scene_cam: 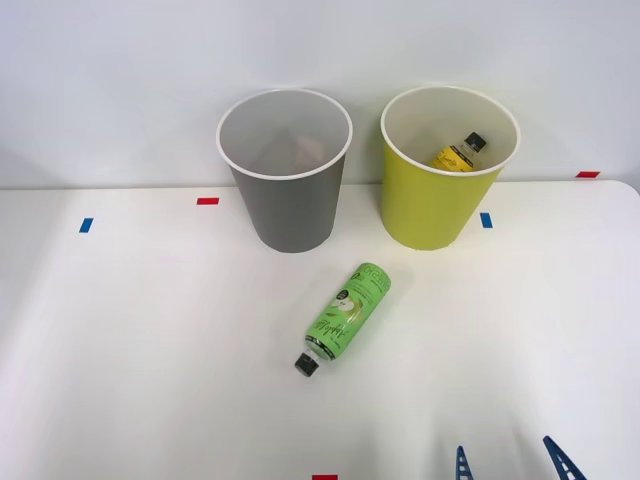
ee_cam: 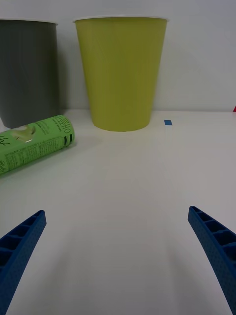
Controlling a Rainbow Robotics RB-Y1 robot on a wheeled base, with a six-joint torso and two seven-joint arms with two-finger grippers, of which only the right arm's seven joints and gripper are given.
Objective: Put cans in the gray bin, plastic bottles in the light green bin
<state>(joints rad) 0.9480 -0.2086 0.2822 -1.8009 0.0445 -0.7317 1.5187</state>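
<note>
— Where was the green-labelled bottle [scene_cam: 345,318]?

— On its side on the white table [scene_cam: 120,350], about mid-width, just in front of the two bins. Its long axis ran diagonally: the black cap pointed toward the near edge and the robot's left, the base toward the light green bin [scene_cam: 440,190].

— And the other bottle?

— The yellow-labelled bottle [scene_cam: 458,153] already lay inside that bin; the gray bin [scene_cam: 290,200] stood beside it.

— The step in hand?

— Fetching the green one, I'd judge. The right gripper [ee_cam: 118,256] hovered near the table's near edge, fingers spread wide, holding nothing. Next it would need to shift left and turn across the bottle's axis.
</note>
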